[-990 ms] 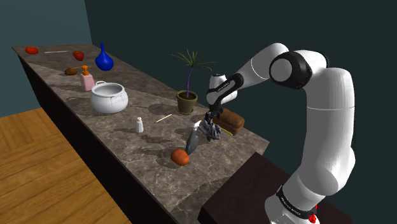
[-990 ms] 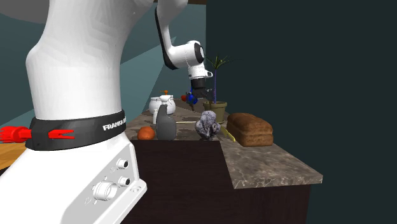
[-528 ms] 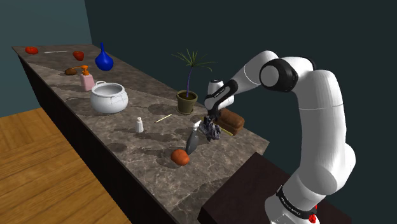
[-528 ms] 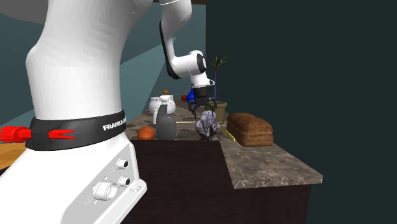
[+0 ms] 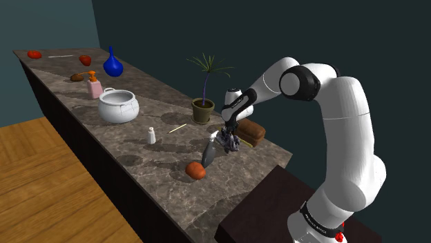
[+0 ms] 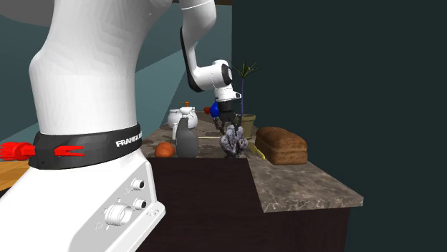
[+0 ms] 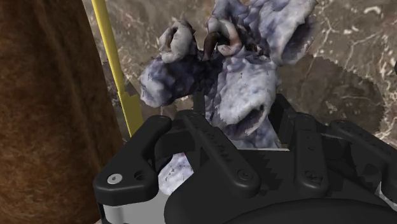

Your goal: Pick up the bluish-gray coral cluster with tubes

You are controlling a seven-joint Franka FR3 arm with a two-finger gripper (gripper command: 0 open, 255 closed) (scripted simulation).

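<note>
The bluish-grey coral cluster (image 5: 233, 143) (image 6: 233, 142) (image 7: 245, 76) with stubby tubes rests on the marbled counter (image 5: 138, 148), close to the counter's end by the stand. My black gripper (image 5: 228, 134) (image 6: 230, 129) (image 7: 251, 137) has come down over it from above. In the wrist view its two fingers press against a lobe of the coral from both sides, shut on it. The coral still sits on the counter.
A brown bread loaf (image 5: 250, 131) (image 6: 281, 145) lies just beside the coral, with a yellow stick (image 7: 118, 70) between them. A grey spray bottle (image 5: 209, 150) and an orange fruit (image 5: 195, 170) stand on its other side. A potted plant (image 5: 204, 107) is behind.
The arm has lowered the gripper onto the coral, and the fingers have gone from wide apart to shut on it. The coral has not moved.
</note>
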